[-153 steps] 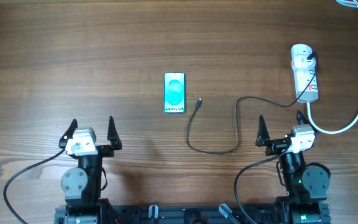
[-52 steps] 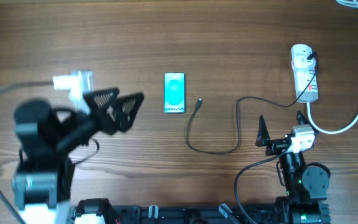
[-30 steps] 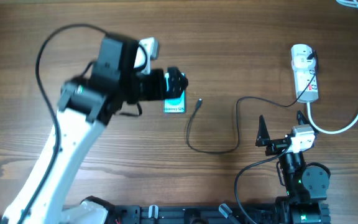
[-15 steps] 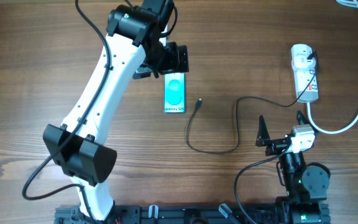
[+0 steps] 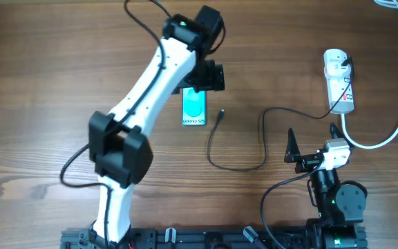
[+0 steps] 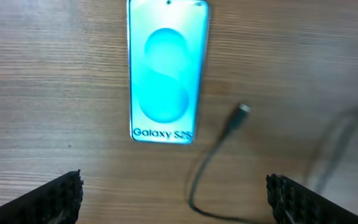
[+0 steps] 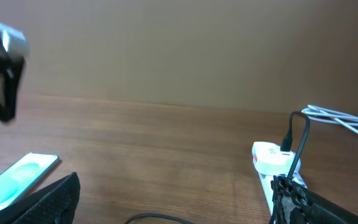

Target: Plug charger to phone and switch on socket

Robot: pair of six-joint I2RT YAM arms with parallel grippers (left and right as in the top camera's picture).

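Observation:
The phone (image 5: pixel 193 109) lies flat mid-table, its cyan screen lit; in the left wrist view the phone (image 6: pixel 166 71) fills the upper middle. The charger's black plug tip (image 5: pixel 221 114) rests just right of it and apart from it, and the thin cable loops toward the socket (image 5: pixel 338 81) at the far right. My left gripper (image 5: pixel 208 77) hovers open over the phone's far end, with nothing between its fingertips (image 6: pixel 55 199). My right gripper (image 5: pixel 312 135) stands open near the front edge, with the socket (image 7: pixel 275 158) ahead of it.
A thick white cord (image 5: pixel 392 131) curves from the socket along the right edge. More white cables (image 5: pixel 392 7) cross the far right corner. The left arm's white links (image 5: pixel 144 97) stretch diagonally over the table's left middle.
The left arm has swung up from its rest pose and across to the right, and it now hangs over the phone's far end. The right arm, phone and cable have not moved.

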